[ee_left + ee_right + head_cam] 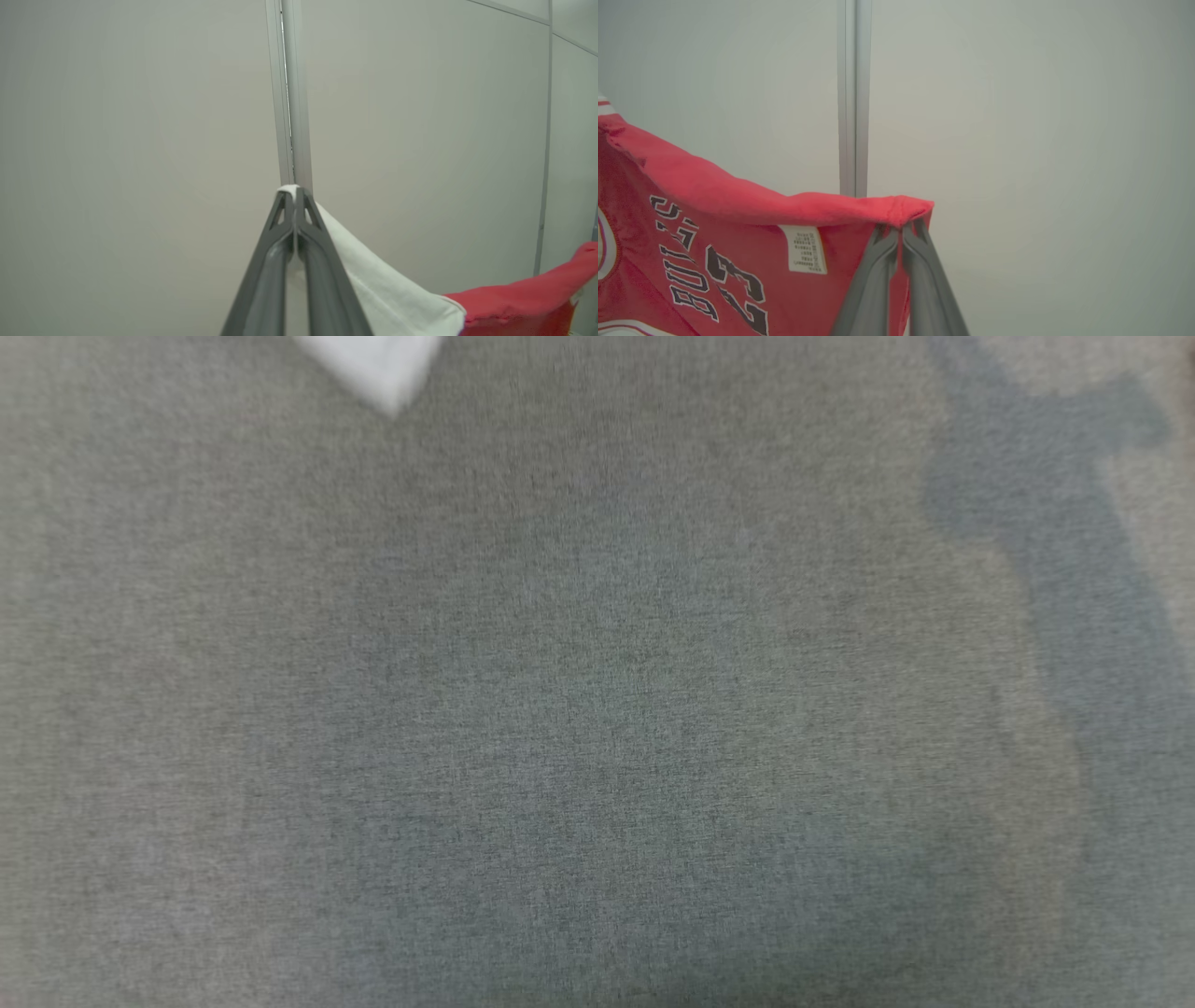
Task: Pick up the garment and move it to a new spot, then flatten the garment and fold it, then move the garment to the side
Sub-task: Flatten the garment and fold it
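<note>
One broad grey woven tabletop [597, 709] lies under the head camera, with a white corner [378, 364] poking in at its top edge; whether that belongs to the garment cannot be told. Pale wall panels [1017, 140] stand behind both wrists. The red jersey [714, 242] hangs in the air, stretched between the two arms. The left gripper [295, 191] has its fingers pressed together on a white part of the jersey [373, 275], and the right gripper [901, 226] is pinched tight on the folded red hem. This looks like the first step, the lift and carry to a new spot. The next move likely calls for lowering both arms together, keeping the cloth taut so it lands spread out on the tabletop, ready for flattening. A white care label [803, 249] is sewn just below the hem, its print too small to read. Slanted black lettering [691, 280] seems to say "BULLS" and "23".
</note>
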Controlling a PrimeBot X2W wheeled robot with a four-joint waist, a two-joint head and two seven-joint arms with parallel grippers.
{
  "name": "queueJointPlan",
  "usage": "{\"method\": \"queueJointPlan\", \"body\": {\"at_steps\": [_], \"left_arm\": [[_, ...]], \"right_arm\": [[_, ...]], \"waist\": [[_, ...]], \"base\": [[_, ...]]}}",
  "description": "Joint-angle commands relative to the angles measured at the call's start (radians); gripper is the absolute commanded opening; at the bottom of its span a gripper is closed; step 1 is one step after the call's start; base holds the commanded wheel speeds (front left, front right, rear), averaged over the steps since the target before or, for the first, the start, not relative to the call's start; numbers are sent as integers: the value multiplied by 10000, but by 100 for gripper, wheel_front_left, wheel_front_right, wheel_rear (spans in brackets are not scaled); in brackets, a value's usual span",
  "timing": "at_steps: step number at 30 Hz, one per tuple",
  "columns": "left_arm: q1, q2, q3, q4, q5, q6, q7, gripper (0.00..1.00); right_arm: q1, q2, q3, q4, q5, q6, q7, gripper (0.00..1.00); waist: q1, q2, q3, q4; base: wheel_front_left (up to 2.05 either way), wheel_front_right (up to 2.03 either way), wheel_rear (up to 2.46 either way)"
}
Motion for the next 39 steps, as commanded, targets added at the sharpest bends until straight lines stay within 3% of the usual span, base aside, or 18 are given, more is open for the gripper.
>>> {"method": "queueJointPlan", "body": {"at_steps": [1,4,8,13,18,23,31,36,39], "left_arm": [[-503,-131,-11,330,324,-196,-583,0],[-770,-569,-43,914,541,-645,-1566,0],[-332,-642,-125,1090,458,-1158,-2374,0],[1508,-351,-368,492,-25,-1450,-2870,0],[4565,211,-500,-783,-832,-1479,-3281,0],[7913,1141,-439,-3069,-1514,-726,-3776,0],[12990,2772,-259,-7114,-2625,1441,-4228,0],[15906,3125,-34,-8886,-3007,2514,-4641,0],[16643,3000,-2,-9341,-2936,2775,-4694,0]], "right_arm": [[-515,10,190,210,-430,-6,-537,0],[-1102,-25,878,574,-960,-6,-1304,0],[-1326,-339,1810,754,-987,-6,-1838,0],[-537,-747,2953,1025,-440,-6,-2361,0],[765,-1222,4094,888,361,-6,-2914,0],[2606,-2037,4787,174,1473,-6,-3525,0],[6049,-3583,4996,-1973,3250,-8,-3827,0],[8214,-3941,4328,-2888,3732,-8,-3824,0],[8884,-3940,4028,-3086,3694,-8,-3816,0]], "waist": [[0,0,631,-44],[0,0,846,135],[0,0,1073,445],[0,0,1095,813],[0,0,743,1065],[0,0,-73,1197],[0,0,-1234,1027],[0,0,-1724,787],[0,0,-1809,735]], "base": [[0,0,0],[0,0,0],[0,0,0],[0,0,0],[0,0,0],[0,0,0],[0,0,0],[0,0,0],[0,0,0]]}}
